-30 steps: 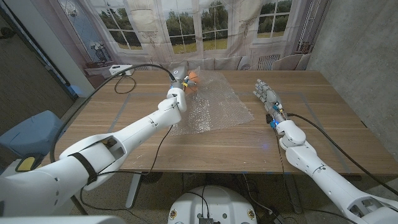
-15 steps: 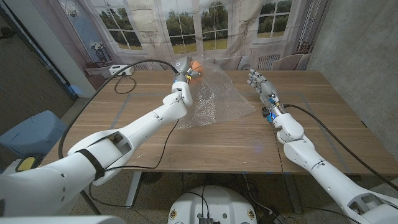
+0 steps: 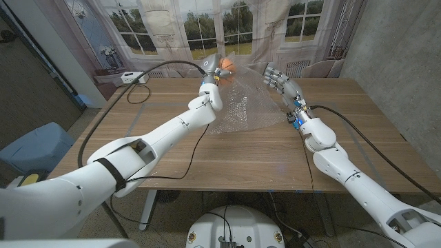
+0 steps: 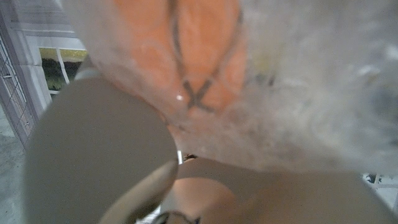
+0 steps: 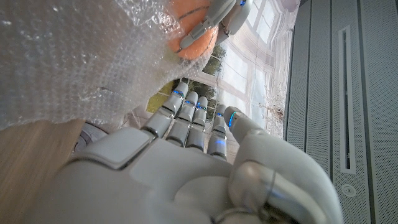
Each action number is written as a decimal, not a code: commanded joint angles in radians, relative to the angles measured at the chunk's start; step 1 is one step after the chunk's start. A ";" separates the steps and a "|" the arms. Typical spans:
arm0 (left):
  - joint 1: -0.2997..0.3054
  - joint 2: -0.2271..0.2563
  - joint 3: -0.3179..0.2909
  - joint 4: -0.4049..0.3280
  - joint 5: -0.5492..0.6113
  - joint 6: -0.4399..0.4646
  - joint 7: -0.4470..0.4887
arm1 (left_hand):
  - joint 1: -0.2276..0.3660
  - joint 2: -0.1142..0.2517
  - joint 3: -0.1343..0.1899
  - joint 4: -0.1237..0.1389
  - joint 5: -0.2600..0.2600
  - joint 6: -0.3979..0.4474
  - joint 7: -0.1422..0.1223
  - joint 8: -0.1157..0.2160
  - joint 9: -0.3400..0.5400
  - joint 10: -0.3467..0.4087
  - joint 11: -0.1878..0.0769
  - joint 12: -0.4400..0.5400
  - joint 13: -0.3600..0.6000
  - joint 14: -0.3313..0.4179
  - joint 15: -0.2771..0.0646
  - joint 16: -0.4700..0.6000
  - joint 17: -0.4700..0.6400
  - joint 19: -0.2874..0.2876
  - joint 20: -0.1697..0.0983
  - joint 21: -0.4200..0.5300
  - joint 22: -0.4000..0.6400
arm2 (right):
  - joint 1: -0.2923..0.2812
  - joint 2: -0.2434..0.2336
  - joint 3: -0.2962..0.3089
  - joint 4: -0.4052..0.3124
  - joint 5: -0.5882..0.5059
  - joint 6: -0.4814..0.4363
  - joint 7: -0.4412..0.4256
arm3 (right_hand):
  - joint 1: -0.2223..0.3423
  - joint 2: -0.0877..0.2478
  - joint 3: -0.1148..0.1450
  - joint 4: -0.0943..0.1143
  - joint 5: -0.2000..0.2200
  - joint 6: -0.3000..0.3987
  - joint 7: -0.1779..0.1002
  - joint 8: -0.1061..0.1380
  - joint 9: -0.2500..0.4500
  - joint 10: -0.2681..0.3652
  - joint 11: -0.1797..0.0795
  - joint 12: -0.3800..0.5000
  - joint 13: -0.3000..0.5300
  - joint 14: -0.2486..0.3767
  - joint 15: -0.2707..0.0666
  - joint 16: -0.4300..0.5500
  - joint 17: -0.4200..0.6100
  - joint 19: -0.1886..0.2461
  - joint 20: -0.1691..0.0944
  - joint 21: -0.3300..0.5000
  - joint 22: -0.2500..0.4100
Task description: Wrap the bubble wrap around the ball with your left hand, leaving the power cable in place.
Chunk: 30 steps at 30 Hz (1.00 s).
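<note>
Our left hand [image 3: 210, 77] is high in the upper middle of the head view, fingers clamped on the orange ball [image 3: 225, 67] with the bubble wrap [image 3: 238, 114] caught against it. The left wrist view shows the ball [image 4: 202, 56] pressed close to the lens, black seams visible, and hazy wrap [image 4: 311, 93] draped over part of it. From the ball the sheet trails down and to the right, its lower part lying on the counter [image 3: 172, 151] in the middle of the frame.

Our right hand [image 3: 279, 77] stands just right of the raised sheet, fingers apart and holding nothing. The right wrist view has its fingers [image 5: 186, 121] reaching toward the wrap [image 5: 74, 56], with the ball [image 5: 193, 28] at the upper middle of that picture; whether the fingertips touch the plastic we cannot tell.

We judge the wrap as begun, not closed: much of the sheet hangs free. To do this well, we should roll the ball so the loose sheet winds over the bare orange side, keeping the grip firm so the slick plastic does not slide off. The black power cable [image 3: 148, 72] runs from the white socket block [image 3: 131, 77] at upper left; our forearm passes near it, so we keep the elbow clear.
</note>
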 commanded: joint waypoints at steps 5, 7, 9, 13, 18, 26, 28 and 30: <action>-0.015 -0.093 -0.018 0.075 -0.106 -0.225 0.024 | 0.339 0.332 0.083 -0.078 0.004 0.160 0.111 0.005 0.001 0.167 -0.110 0.003 0.038 0.442 -0.373 -0.002 0.020 0.067 -0.217 0.013 0.000 | -0.039 -0.070 0.013 -0.100 0.066 -0.090 0.051 | 0.005 -0.016 -0.006 0.032 -0.003 0.065 0.015 0.009 0.006 0.077 0.010 0.015 0.003 0.094 0.012 0.039 0.007 0.111 0.016 0.040 0.004; -0.011 -0.098 -0.017 0.081 -0.109 -0.252 0.036 | 0.340 0.332 0.083 -0.077 0.005 0.160 0.109 0.004 0.000 0.166 -0.109 0.001 0.039 0.442 -0.374 -0.004 0.019 0.067 -0.217 0.016 0.000 | -0.047 -0.085 0.016 -0.123 0.075 -0.126 0.043 | -0.009 -0.035 -0.018 0.036 -0.006 0.067 0.020 0.005 0.005 0.082 0.018 0.013 0.002 0.103 0.023 0.036 0.001 0.130 0.031 0.046 0.004; -0.008 -0.099 -0.021 0.081 -0.117 -0.269 0.034 | 0.340 0.332 0.084 -0.077 0.005 0.161 0.108 0.003 0.000 0.167 -0.112 0.000 0.039 0.444 -0.374 -0.005 0.020 0.066 -0.217 0.018 -0.001 | -0.051 -0.094 0.018 -0.136 0.074 -0.145 0.036 | -0.030 -0.052 -0.035 0.044 -0.009 0.062 0.025 -0.001 0.005 0.083 0.028 0.008 0.002 0.110 0.035 0.032 -0.003 0.148 0.046 0.052 0.003; 0.016 -0.089 -0.039 0.052 -0.162 -0.334 -0.003 | 0.340 0.332 0.085 -0.077 0.005 0.161 0.106 0.002 0.000 0.167 -0.115 -0.003 0.040 0.444 -0.374 -0.013 0.013 0.065 -0.217 0.024 -0.003 | -0.064 -0.151 0.021 -0.215 0.076 -0.279 -0.010 | -0.058 -0.072 -0.057 0.052 -0.010 0.070 0.043 -0.004 0.005 0.102 0.054 0.007 0.001 0.132 0.060 0.028 -0.011 0.180 0.065 0.060 0.003; 0.051 -0.076 -0.085 0.029 -0.270 -0.432 -0.102 | 0.339 0.332 0.086 -0.075 0.005 0.161 0.106 0.000 -0.001 0.168 -0.115 -0.006 0.043 0.446 -0.374 -0.020 0.007 0.062 -0.216 0.030 -0.005 | -0.058 -0.203 0.022 -0.285 0.115 -0.449 -0.042 | -0.081 -0.082 -0.074 0.060 -0.012 0.069 0.052 -0.008 0.005 0.099 0.071 0.000 0.001 0.125 0.087 0.017 -0.014 0.192 0.084 0.062 0.002; 0.084 -0.050 -0.147 -0.002 -0.455 -0.548 -0.325 | 0.337 0.332 0.088 -0.074 0.005 0.161 0.104 -0.004 -0.002 0.169 -0.114 -0.010 0.051 0.450 -0.374 -0.036 -0.007 0.054 -0.216 0.043 -0.010 | -0.008 -0.239 0.005 -0.306 0.177 -0.641 -0.037 | -0.132 -0.081 -0.101 0.087 -0.015 0.027 0.067 -0.026 0.006 0.062 0.102 -0.025 0.001 0.088 0.119 -0.012 -0.014 0.203 0.107 0.058 0.001; 0.087 -0.037 -0.155 -0.015 -0.493 -0.559 -0.387 | 0.337 0.332 0.089 -0.074 0.005 0.161 0.104 -0.005 -0.002 0.169 -0.113 -0.011 0.052 0.452 -0.374 -0.039 -0.010 0.053 -0.216 0.045 -0.011 | 0.003 -0.236 0.001 -0.297 0.187 -0.660 -0.031 | -0.144 -0.080 -0.108 0.094 -0.016 0.021 0.069 -0.027 0.007 0.053 0.105 -0.030 0.001 0.074 0.126 -0.021 -0.014 0.191 0.116 0.051 0.001; 0.087 -0.023 -0.161 -0.029 -0.532 -0.554 -0.457 | 0.337 0.332 0.089 -0.074 0.005 0.161 0.103 -0.006 -0.003 0.168 -0.115 -0.013 0.053 0.453 -0.374 -0.041 -0.011 0.051 -0.216 0.047 -0.012 | 0.011 -0.231 -0.002 -0.282 0.194 -0.667 -0.024 | -0.153 -0.080 -0.112 0.099 -0.016 0.015 0.074 -0.028 0.006 0.046 0.108 -0.034 0.001 0.063 0.131 -0.029 -0.014 0.181 0.122 0.045 0.001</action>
